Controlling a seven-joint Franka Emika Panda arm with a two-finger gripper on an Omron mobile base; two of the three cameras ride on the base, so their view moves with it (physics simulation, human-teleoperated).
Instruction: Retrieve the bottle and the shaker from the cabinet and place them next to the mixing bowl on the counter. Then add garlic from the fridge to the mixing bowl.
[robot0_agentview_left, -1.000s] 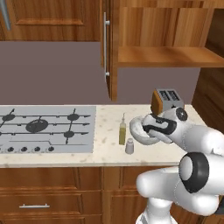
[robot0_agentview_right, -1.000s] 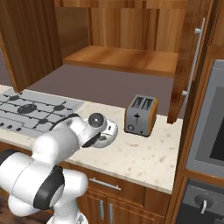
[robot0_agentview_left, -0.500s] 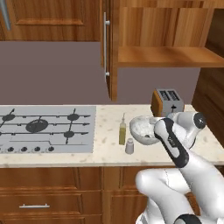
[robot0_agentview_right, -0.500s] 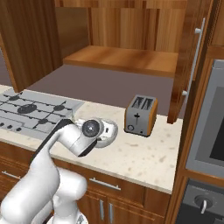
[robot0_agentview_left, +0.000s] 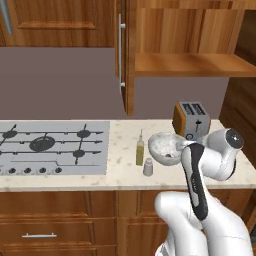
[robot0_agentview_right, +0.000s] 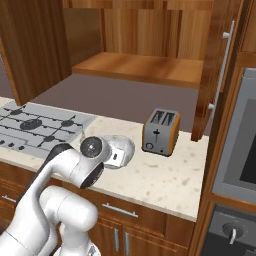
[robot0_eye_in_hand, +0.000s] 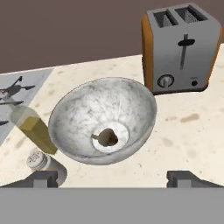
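Jaws: your gripper (robot0_eye_in_hand: 113, 178) stands wide apart, holding nothing, just short of the mixing bowl (robot0_eye_in_hand: 103, 120).
Bowl: you see a small brownish garlic piece (robot0_eye_in_hand: 107, 138) lying on its bottom.
Bottle (robot0_agentview_left: 140, 152): upright just beside the bowl, on the hob's side.
Shaker (robot0_agentview_left: 148, 167): beside the bottle, nearer the counter (robot0_agentview_left: 127, 170) edge.
Toaster (robot0_eye_in_hand: 181, 48): behind the bowl, apart from it.
Cabinet (robot0_agentview_left: 187, 64): door open above.

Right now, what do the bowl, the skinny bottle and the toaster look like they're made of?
The mixing bowl looks like mottled grey-white stone or enamel with a dull sheen; hard to say which. The bottle looks like clear glass or plastic, since the yellow-green oil shows through. The toaster seems to be brushed grey metal on the front and top, with smooth orange sides, maybe painted.
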